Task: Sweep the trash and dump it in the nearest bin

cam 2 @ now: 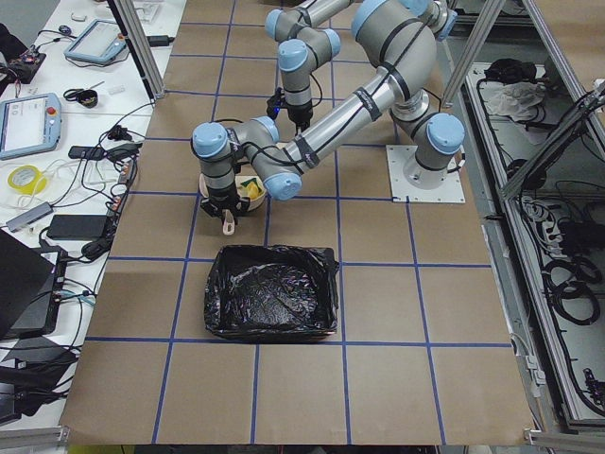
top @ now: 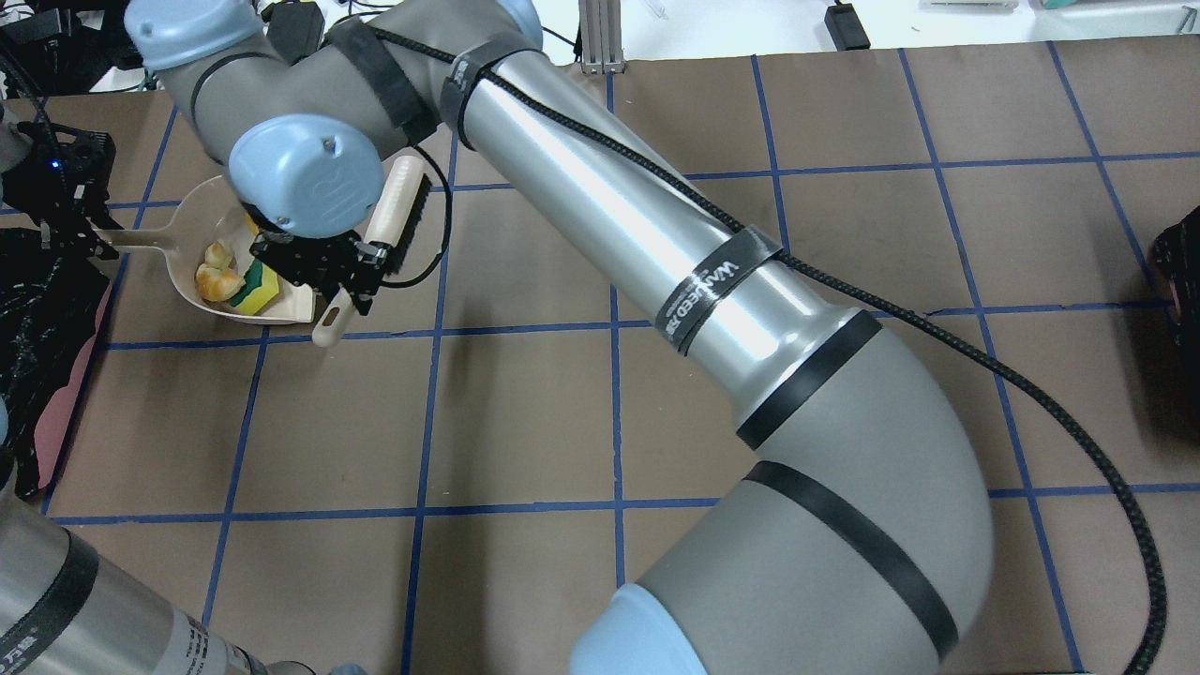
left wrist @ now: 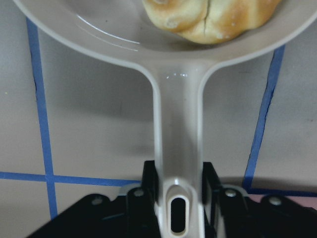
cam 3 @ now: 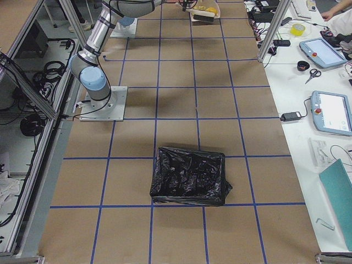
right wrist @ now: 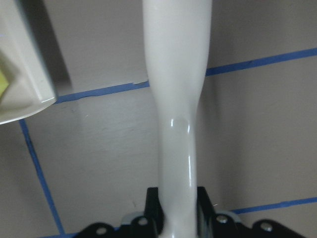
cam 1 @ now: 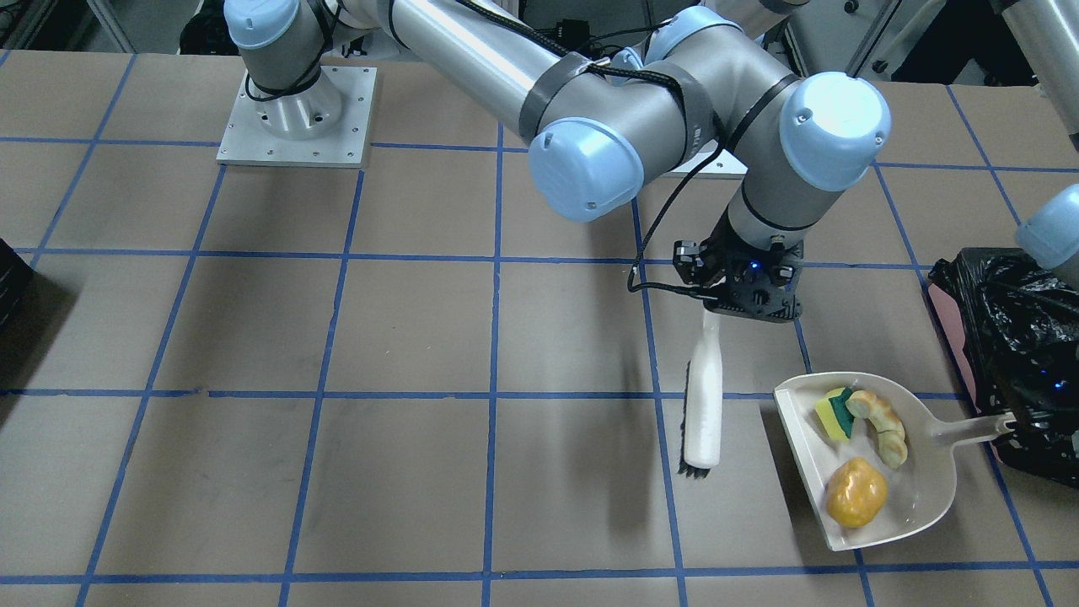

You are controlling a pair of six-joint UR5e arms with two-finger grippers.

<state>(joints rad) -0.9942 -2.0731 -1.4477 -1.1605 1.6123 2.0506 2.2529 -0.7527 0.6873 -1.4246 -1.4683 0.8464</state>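
Note:
A white dustpan (cam 1: 919, 497) holds the trash: a golden-brown potato-like lump (cam 1: 856, 493), a tan braided pastry (cam 1: 881, 426) and a yellow-green sponge bit (cam 1: 833, 413). My left gripper (left wrist: 177, 198) is shut on the dustpan handle (left wrist: 177, 139), right at the edge of the black-bagged bin (cam 1: 1011, 337) with its pinkish side wall. My right gripper (cam 1: 716, 308) is shut on the handle of a white hand brush (cam 1: 704, 405). The brush hangs beside the pan's open edge, apart from it. The pan (top: 202, 202) and brush (top: 398, 211) also show in the overhead view.
The right arm reaches across the table toward its left end. The bin (cam 2: 272, 305) stands on the brown table with its blue tape grid. A second black-lined bin (cam 3: 190, 176) stands at the other end. A dark box-like object (cam 1: 13, 282) sits at that edge.

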